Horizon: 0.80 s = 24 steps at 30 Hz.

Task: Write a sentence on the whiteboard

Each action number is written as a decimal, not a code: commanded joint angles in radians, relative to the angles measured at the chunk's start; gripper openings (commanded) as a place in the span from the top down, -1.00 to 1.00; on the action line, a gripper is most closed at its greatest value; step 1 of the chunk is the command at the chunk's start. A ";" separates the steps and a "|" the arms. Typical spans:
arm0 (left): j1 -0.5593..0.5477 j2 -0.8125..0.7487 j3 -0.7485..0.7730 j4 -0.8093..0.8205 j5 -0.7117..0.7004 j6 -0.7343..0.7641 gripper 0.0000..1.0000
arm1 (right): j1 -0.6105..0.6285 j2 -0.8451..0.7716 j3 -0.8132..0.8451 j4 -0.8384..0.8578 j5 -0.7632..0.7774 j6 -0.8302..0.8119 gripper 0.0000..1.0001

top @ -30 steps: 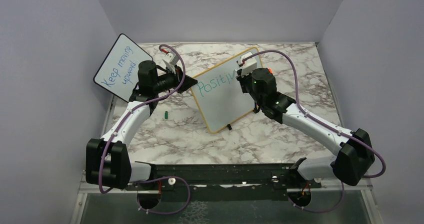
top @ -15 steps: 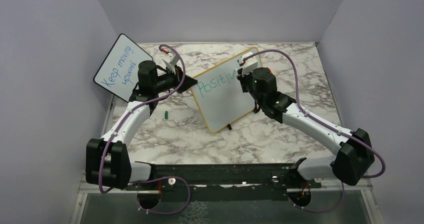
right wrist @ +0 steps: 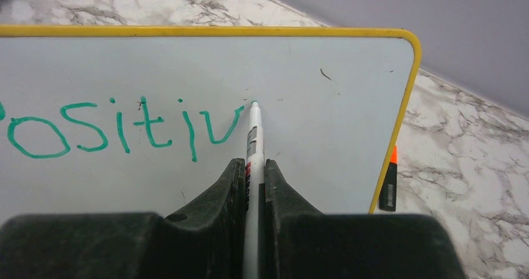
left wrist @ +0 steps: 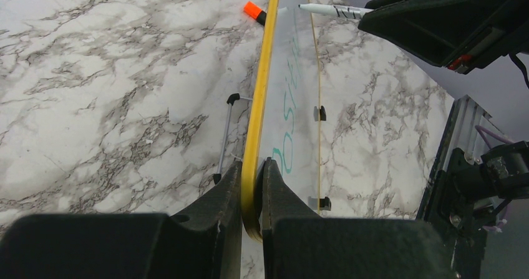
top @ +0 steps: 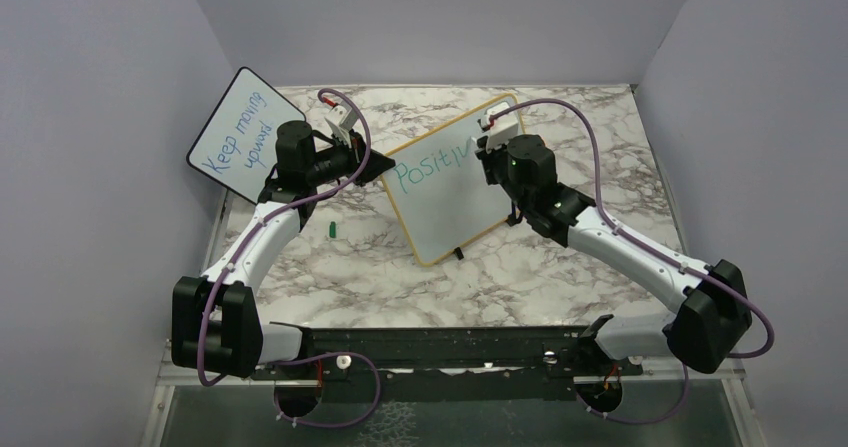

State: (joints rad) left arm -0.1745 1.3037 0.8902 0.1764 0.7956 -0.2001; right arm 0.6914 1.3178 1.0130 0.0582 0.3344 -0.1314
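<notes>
A: Where is the board (top: 450,207) found?

B: Mid-table (top: 560,267), propped on its black feet. In top view its face is turned toward 5 o'clock, i.e. toward the R arm.

A: L gripper (left wrist: 252,173)?

B: It is clamped on the board's yellow frame, at the 10 o'clock corner in top view. The jaws are drawn narrow, w/ the frame edge pinched between them.

A: R gripper (right wrist: 252,166)?

B: The jaws are drawn narrow and closed on a white marker (right wrist: 254,129), which is pointed at the board face. Its green tip is placed just at 3 o'clock of the last stroke. Contact w/ the surface can't be told for sure.

A: What text (right wrist: 118,126) is seen?

B: "Positiv" in green, one line, across the upper part of the board.

A: Anything else?

B: A small board (top: 240,132) w/ blue "Keep moving upward" is leaned by the L wall, at 10 o'clock of the board. A green cap (top: 331,230) is seen on the table at 8 o'clock, near but apart. An orange-tipped item (right wrist: 389,179) is laid behind the board's R edge.
</notes>
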 commanded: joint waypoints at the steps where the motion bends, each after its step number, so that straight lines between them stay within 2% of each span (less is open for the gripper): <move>1: -0.017 0.032 -0.019 -0.109 -0.045 0.076 1.00 | -0.009 -0.047 -0.015 -0.005 0.010 0.012 1.00; 24: -0.017 0.036 -0.017 -0.112 -0.044 0.079 1.00 | -0.016 -0.014 -0.036 0.007 -0.012 0.032 0.99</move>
State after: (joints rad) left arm -0.1745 1.3037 0.8902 0.1761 0.7956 -0.2001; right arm 0.6819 1.2942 0.9894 0.0582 0.3344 -0.1162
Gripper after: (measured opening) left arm 0.123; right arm 0.167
